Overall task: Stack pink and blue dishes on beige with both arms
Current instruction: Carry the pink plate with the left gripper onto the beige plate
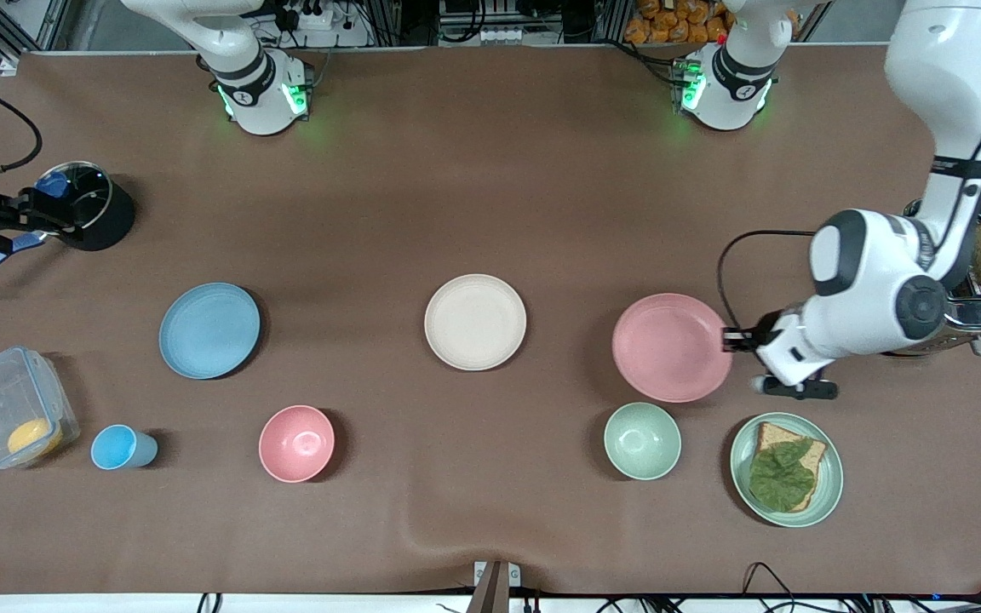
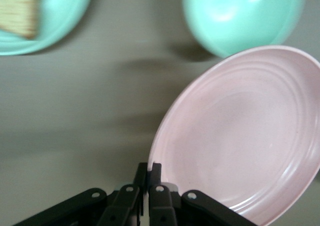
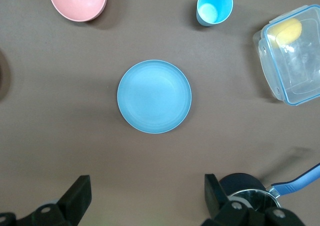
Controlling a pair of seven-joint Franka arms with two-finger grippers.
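No readable writing or brand marks anywhere on the dishes or arms. The left end effector is pinched shut on the rim of the pink plate, at the edge toward the left arm's end of the table; in the left wrist view the fingers clamp the rim and the pink plate tilts, its gripped edge lifted off the brown cloth. The beige plate lies flat mid-table, apart from the pink one. The blue plate lies flat toward the right arm's end, well apart from the beige.

The right end effector hangs high over the table near the blue plate, its fingers spread wide and holding nothing.

Around them: a green bowl sits just beside the pink plate, nearer the front camera, and a pale green plate with bread and a leaf lies near it. A pink bowl and a small blue cup stand nearer the camera than the blue plate, with a clear lidded box holding something yellow at the table's end. A black pot with a glass lid sits farther back. A toaster with a bread slice shows partly hidden by the left arm.

The table wears a brown cloth, slightly wrinkled at the near edge.
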